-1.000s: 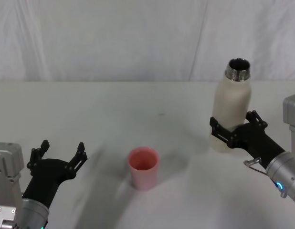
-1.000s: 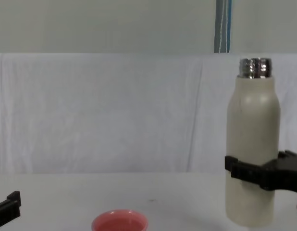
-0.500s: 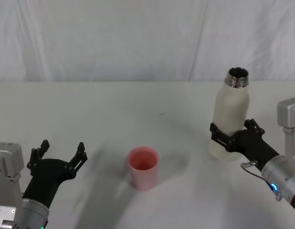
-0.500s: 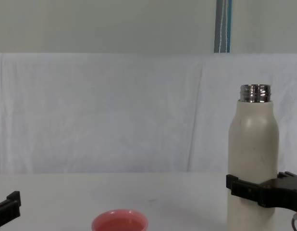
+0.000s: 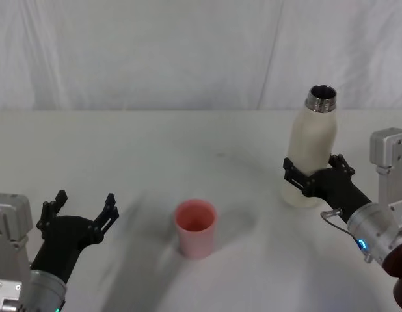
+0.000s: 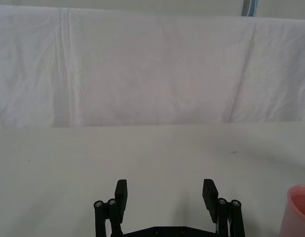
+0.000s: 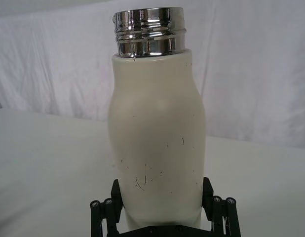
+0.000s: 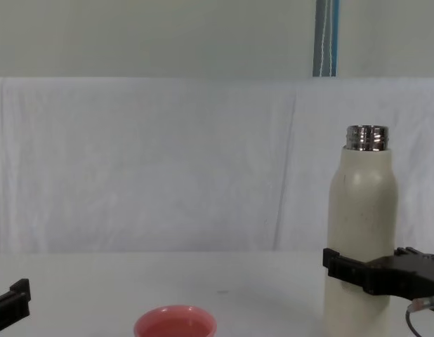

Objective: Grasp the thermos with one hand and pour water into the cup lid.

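The cream-white thermos (image 5: 313,140) stands upright at the right of the table, its open steel neck on top. My right gripper (image 5: 310,171) is shut on the thermos low on its body, one black jaw on each side (image 7: 161,191). In the chest view the thermos (image 8: 361,203) rises above the right gripper (image 8: 368,265) and its base is cut off by the frame edge. The pink cup lid (image 5: 195,226) sits upright at the table's middle, well left of the thermos. My left gripper (image 5: 82,209) hovers open at the near left with nothing between its fingers (image 6: 165,190).
A white cloth hangs as a backdrop behind the table. The pink cup lid's rim (image 8: 175,321) shows at the chest view's lower edge, and its side (image 6: 299,210) shows in the left wrist view.
The right gripper has lowered the thermos from its raised position and shifted it slightly left. The left arm and the cup lid have not moved.
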